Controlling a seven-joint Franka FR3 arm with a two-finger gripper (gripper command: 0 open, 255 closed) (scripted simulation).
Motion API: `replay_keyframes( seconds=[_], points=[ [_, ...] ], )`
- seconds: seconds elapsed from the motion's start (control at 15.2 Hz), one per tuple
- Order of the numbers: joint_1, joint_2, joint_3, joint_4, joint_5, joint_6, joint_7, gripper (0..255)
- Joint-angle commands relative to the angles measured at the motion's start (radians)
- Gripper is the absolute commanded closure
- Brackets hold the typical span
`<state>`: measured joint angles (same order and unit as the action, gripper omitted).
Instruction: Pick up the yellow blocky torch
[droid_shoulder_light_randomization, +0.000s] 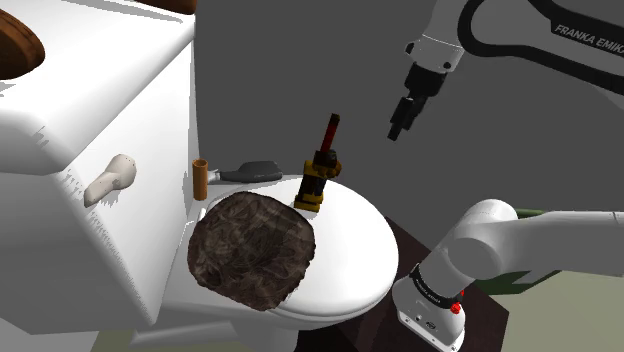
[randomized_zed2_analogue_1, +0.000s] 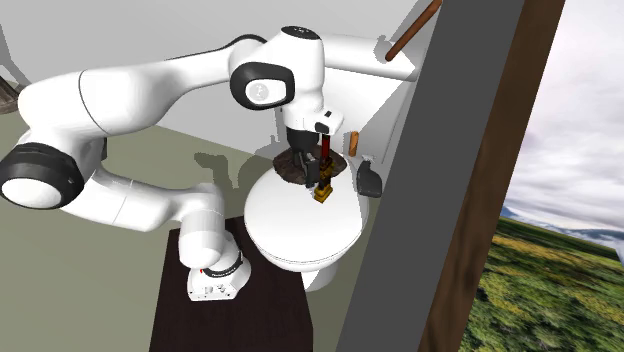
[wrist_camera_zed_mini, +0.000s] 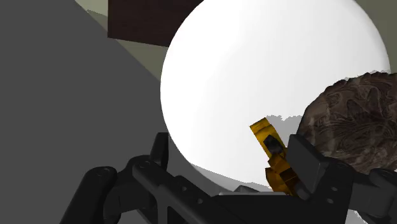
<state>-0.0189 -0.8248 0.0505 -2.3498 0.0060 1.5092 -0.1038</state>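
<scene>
The yellow blocky torch (droid_shoulder_light_randomization: 314, 184) stands on the white toilet lid (droid_shoulder_light_randomization: 350, 250), close to the lid's back edge, with a dark red tip (droid_shoulder_light_randomization: 331, 128) pointing up. In the second exterior view the torch (randomized_zed2_analogue_1: 322, 188) shows below the hand. My black gripper (droid_shoulder_light_randomization: 398, 130) hangs in the air above the torch and off to the shoulder view's right, not touching it. In the wrist view the gripper (wrist_camera_zed_mini: 229, 144) is open, its fingers (wrist_camera_zed_mini: 160, 147) standing apart over the lid; the torch (wrist_camera_zed_mini: 272, 149) shows between them, close to the right finger.
A brown mottled rock-like lump (droid_shoulder_light_randomization: 255, 248) covers the lid's left part in the shoulder view. A short brown cylinder (droid_shoulder_light_randomization: 199, 177) and a flat dark grey object (droid_shoulder_light_randomization: 250, 172) sit behind the lid by the cistern (droid_shoulder_light_randomization: 90, 90). A grey wall (droid_shoulder_light_randomization: 300, 60) stands behind.
</scene>
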Motion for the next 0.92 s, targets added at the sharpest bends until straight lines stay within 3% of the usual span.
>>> replay_keyframes(
  seconds=[0.0,0.73,0.86],
  points=[
    [0.000,0.000,0.000,0.000,0.000,0.000,0.000,0],
    [0.216,0.264,0.050,0.062,0.056,0.221,-0.336,0],
    [0.223,0.271,0.053,0.051,0.059,0.240,-0.348,0]
  ],
)
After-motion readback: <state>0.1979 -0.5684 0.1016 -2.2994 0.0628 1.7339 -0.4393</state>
